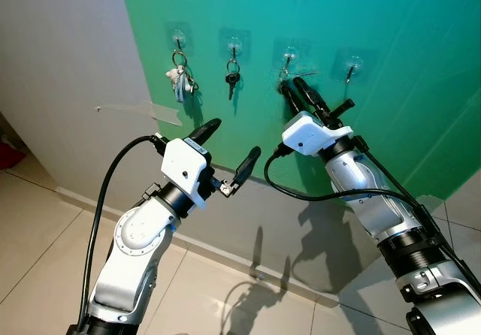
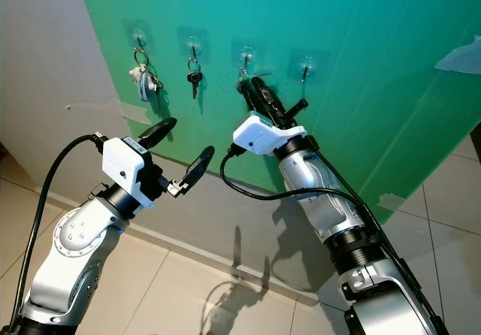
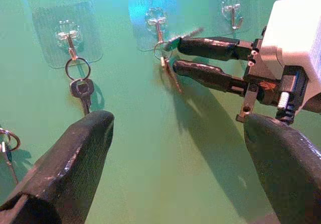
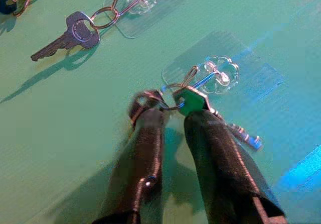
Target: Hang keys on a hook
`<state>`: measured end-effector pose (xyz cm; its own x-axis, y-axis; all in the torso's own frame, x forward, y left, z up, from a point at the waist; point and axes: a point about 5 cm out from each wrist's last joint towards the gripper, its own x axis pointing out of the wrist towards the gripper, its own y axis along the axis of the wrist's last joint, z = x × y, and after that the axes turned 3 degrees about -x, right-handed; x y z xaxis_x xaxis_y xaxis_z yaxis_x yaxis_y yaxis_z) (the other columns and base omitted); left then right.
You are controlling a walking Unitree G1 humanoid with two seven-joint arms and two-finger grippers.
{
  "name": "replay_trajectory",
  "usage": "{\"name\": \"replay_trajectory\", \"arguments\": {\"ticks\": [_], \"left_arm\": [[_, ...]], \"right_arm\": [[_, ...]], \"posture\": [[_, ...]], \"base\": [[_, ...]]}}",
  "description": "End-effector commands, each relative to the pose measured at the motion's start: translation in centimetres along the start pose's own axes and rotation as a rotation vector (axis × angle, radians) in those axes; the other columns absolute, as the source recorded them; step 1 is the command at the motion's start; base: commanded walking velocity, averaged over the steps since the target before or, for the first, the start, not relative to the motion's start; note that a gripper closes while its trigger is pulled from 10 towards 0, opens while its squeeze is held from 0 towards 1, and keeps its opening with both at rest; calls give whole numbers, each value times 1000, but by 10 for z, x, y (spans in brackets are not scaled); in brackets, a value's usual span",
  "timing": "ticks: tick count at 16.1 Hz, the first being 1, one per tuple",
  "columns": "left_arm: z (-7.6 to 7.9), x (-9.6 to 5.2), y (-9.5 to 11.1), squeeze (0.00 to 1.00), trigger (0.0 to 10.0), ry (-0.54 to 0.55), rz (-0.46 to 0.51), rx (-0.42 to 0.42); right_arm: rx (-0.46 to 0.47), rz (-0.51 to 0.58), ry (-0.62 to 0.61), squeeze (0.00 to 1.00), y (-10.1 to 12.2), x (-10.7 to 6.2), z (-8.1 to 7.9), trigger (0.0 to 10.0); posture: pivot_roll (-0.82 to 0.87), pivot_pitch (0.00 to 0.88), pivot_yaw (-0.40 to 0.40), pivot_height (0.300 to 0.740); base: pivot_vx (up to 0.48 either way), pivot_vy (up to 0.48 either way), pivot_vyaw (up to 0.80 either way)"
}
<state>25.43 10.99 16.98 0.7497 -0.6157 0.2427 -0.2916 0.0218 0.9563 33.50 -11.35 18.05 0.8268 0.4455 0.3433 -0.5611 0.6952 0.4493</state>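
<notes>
I've got the right gripper (image 4: 168,108) pushed up to the third hook (image 4: 216,74) on the green wall (image 1: 391,42), fingers nearly closed around the keys (image 4: 189,101). Their ring looks like it's over the hook, though that bit's blurry. The left gripper (image 1: 229,143) hangs at about 8 o'clock from it, fingers wide apart and empty. A single key (image 3: 82,91) and a key bunch (image 1: 181,81) hang on the hooks further left.
</notes>
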Motion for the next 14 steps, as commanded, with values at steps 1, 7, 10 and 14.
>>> {"name": "replay_trajectory", "arguments": {"ticks": [1,7,10,14], "left_arm": [[0,3,7,0,10000,-15,25,11],[2,-2,3,0,10000,-16,-1,12],[3,-9,-7,0,10000,-15,-51,7],[9,-28,-32,0,10000,-57,-182,-21]], "right_arm": [[8,4,6,1000,-1,-4,0,10000],[77,-67,38,0,-8,-39,-14,10000],[309,-142,93,0,-10,-74,-29,10000],[592,-418,126,0,-18,-131,-45,10000]], "posture": [[-40,0,-3,740],[-38,0,-4,740],[-41,0,3,740],[-67,0,23,740]], "base": [[0,0,0],[0,0,0],[0,0,0],[0,0,0]]}}
